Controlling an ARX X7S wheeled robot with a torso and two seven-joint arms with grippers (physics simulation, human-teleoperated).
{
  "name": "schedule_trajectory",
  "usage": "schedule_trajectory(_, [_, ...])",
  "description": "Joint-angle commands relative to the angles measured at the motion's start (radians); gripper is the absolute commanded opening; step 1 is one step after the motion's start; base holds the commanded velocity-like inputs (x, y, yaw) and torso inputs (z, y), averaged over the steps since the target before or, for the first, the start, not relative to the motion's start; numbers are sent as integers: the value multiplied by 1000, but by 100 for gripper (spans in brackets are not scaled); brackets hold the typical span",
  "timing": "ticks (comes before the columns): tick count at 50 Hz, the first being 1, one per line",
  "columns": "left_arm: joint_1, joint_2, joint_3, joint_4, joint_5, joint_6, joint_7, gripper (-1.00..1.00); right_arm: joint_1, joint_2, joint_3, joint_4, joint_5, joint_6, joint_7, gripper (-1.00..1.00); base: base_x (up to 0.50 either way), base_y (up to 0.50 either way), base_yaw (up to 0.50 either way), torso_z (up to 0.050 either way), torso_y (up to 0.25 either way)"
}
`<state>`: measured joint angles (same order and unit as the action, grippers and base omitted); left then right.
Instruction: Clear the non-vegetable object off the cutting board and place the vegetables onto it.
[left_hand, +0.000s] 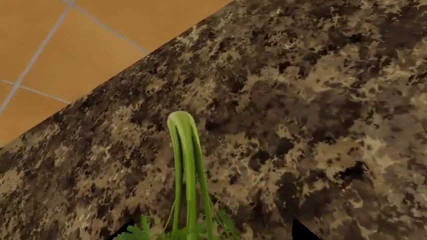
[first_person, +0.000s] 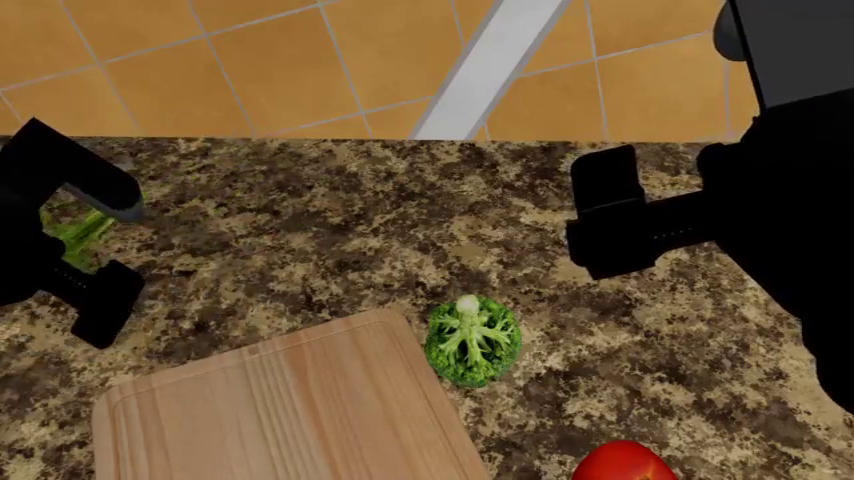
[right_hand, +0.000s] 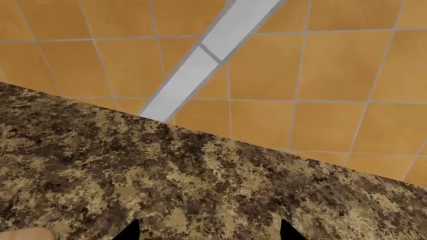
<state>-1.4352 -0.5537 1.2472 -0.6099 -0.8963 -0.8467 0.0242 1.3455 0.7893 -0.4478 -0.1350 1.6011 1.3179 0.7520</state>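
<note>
The pale-green celery stalk (left_hand: 186, 165) lies on the speckled counter with its leafy tuft between my left gripper's (left_hand: 212, 235) fingertips, which stand wide apart and clear of it. In the head view the celery (first_person: 74, 235) and left gripper (first_person: 114, 255) are at the far left, off the cutting board (first_person: 267, 410), whose visible part is bare. The broccoli head (first_person: 471, 340) sits on the counter just off the board's right corner. The red tomato (first_person: 625, 465) is at the bottom edge. My right gripper (first_person: 594, 215) is open and empty above the counter, as the right wrist view (right_hand: 208, 232) shows.
The granite counter (first_person: 334, 230) ends at an orange tiled wall (first_person: 267, 60) with a pale grey strip (first_person: 481, 60). The counter's back edge (left_hand: 127, 70) runs close beyond the celery's tip.
</note>
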Motion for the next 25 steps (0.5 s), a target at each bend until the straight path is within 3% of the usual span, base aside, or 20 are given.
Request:
schedule_trajectory(1, [-10, 53, -27, -117, 35, 27, 38, 100, 21, -25, 23, 9, -7, 11, -19, 100, 0, 0, 0, 0, 0])
schedule_trajectory(6, [-18, 28, -46, -48, 4, -7, 17, 100, 24, -18, 24, 5, 8, 13, -6, 100, 0, 0, 0, 0, 0])
schedule_trajectory(17, [-61, -102, -149, 317, -141, -114, -100, 100, 7, -15, 20, -7, 11, -2, -3, 100, 0, 0, 0, 0, 0])
schedule_trajectory(25, [-108, -141, -206, 426, -211, -160, -146, 100, 6, -6, 23, -15, 34, -4, 18, 100, 0, 0, 0, 0, 0])
